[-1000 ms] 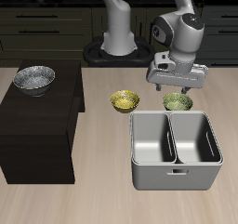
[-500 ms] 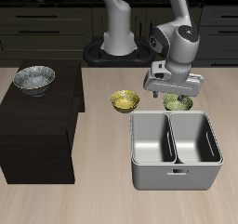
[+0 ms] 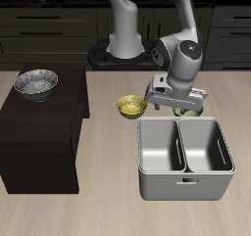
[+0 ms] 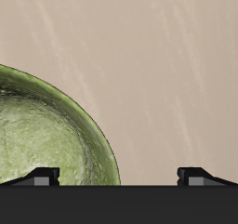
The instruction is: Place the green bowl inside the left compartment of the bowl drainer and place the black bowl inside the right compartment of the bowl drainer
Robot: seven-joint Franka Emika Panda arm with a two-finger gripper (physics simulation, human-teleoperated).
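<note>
The green bowl [image 3: 187,111] [image 4: 46,139] sits on the table just behind the bowl drainer [image 3: 157,187], mostly covered by my gripper [image 3: 180,105] [image 4: 119,177]. My gripper is open and low over the bowl. In the wrist view one fingertip [image 4: 42,177] is over the bowl's inside and the other is over bare table, so the rim lies between them. The black bowl [image 3: 35,83] rests on top of a dark cabinet, far from the gripper. Both wells of the drainer are empty.
A small yellow patterned bowl [image 3: 131,106] stands on the table beside the green bowl. The dark cabinet [image 3: 39,142] is a tall block at the side of the table. The robot's base [image 3: 123,49] is at the back.
The gripper has come down and shifted slightly toward the yellow bowl, now close over the green bowl. Nothing else has moved.
</note>
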